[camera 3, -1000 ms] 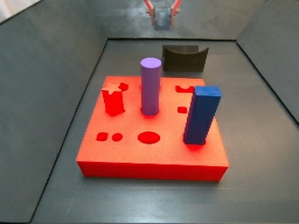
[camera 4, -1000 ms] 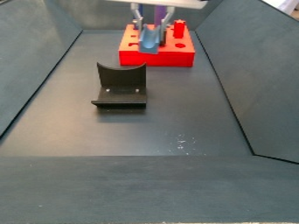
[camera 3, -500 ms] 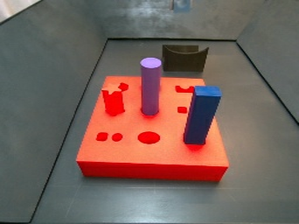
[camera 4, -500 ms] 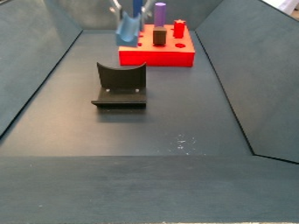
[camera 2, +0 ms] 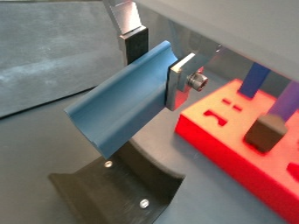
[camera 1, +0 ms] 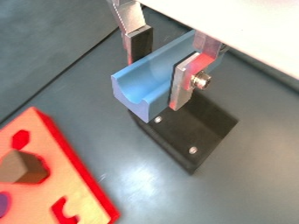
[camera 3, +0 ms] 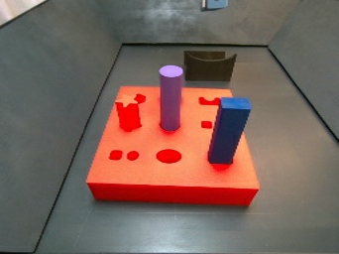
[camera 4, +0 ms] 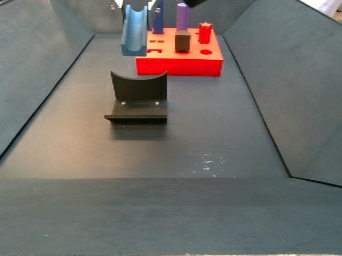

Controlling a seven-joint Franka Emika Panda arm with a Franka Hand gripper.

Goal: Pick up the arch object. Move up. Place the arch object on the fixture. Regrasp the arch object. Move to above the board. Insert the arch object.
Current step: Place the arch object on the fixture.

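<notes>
Now gripper (camera 1: 162, 63) pinching arch (camera 1: 149, 80) across thin walls, held clear above fixture (camera 1: 187, 136). Arch long axis runs crosswise to fingers (camera 2: 180, 80), one end jutting out over fixture's dip. Board (camera 2: 239, 140) beside fixture. Judgement: straight descent onto fixture next.

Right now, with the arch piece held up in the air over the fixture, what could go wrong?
The gripper pinches the arch object only near one end, so the long overhang might pivot or slip during lowering. The fixture lies below but not clearly centred under the piece, so it could catch an edge of the U-shaped dip instead of seating. The board with its upright pegs stands close behind; a sideways drift could brush it.
</notes>
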